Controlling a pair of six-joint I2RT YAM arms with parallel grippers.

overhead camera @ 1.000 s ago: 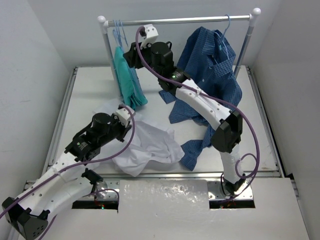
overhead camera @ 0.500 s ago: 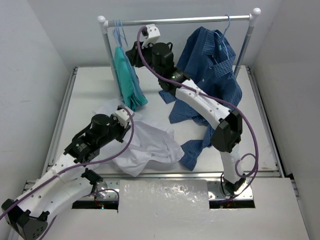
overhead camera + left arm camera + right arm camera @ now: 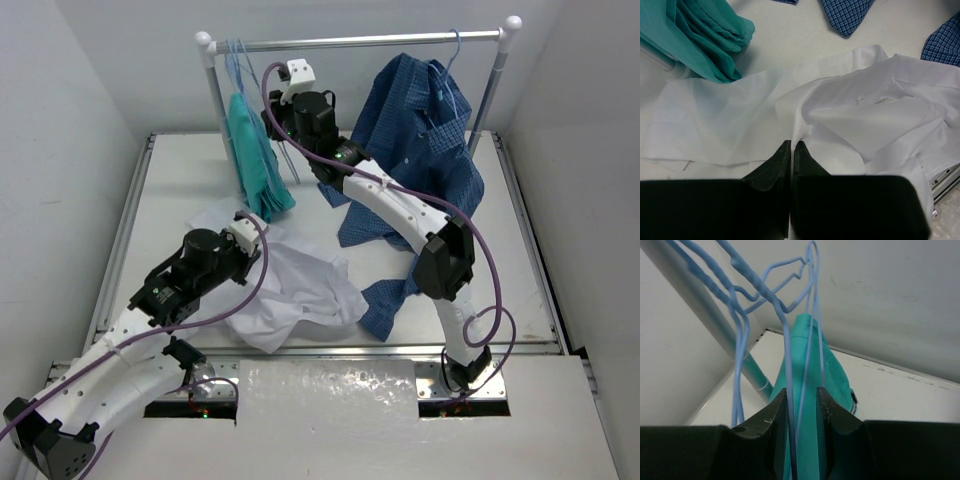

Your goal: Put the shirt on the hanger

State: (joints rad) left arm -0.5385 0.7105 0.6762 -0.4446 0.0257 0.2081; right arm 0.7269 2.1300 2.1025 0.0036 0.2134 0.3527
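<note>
The white shirt point(image 3: 300, 290) lies crumpled on the table in front of the left arm; its collar with a label shows in the left wrist view point(image 3: 875, 107). My left gripper point(image 3: 260, 258) point(image 3: 792, 144) is shut on a fold of its thin fabric. Pale-blue wire hangers point(image 3: 238, 62) hang at the left end of the rail. My right gripper point(image 3: 274, 122) point(image 3: 801, 390) is up by them, jaws a little apart, with the wires of one hanger point(image 3: 787, 350) running between the fingers, one wire against the left finger.
A teal-green garment point(image 3: 256, 150) point(image 3: 812, 365) hangs below the left hangers. A dark blue checked shirt point(image 3: 420, 150) hangs on the rail point(image 3: 380, 41) at right and trails onto the table. White walls close in on both sides.
My right gripper has come down and shifted slightly right beside the hangers, and thin hanger wires now show below it. The left arm and the white shirt have not moved.
</note>
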